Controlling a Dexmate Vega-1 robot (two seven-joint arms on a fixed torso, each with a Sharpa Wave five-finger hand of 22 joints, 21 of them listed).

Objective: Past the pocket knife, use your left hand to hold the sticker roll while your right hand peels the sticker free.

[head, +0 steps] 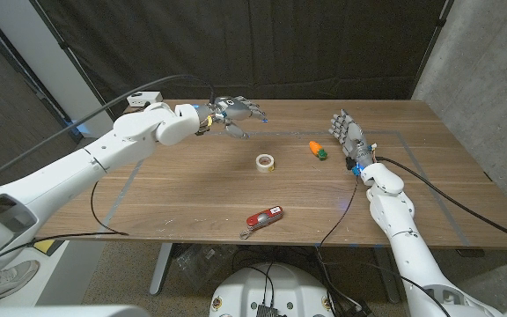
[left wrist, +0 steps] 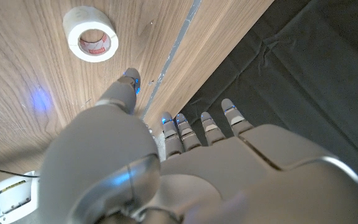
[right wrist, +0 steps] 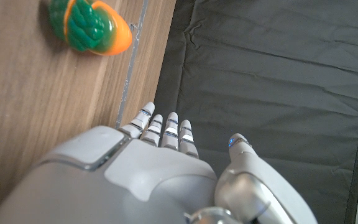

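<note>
Nearest the robot lies the knife, red, near the front edge of the surface, untouched. Past it, mid-surface, sits the roll, white, lying flat with its hole up, nothing touching it; left wrist view shows it too, apart from the thumb tip. Right of the roll and a bit farther back is a toy carrot, orange with green top, not part of the task. Right hand is just beyond the carrot, fingers apart, empty. Left hand hangs farthest back, beyond the roll near the far edge, fingers spread, empty. Step in hand: reach phase, no contact yet. Next move, as I judge it: left hand must come back toward the robot and down onto the roll to pin it, before the right hand comes over from the carrot to find the sticker edge.
</note>
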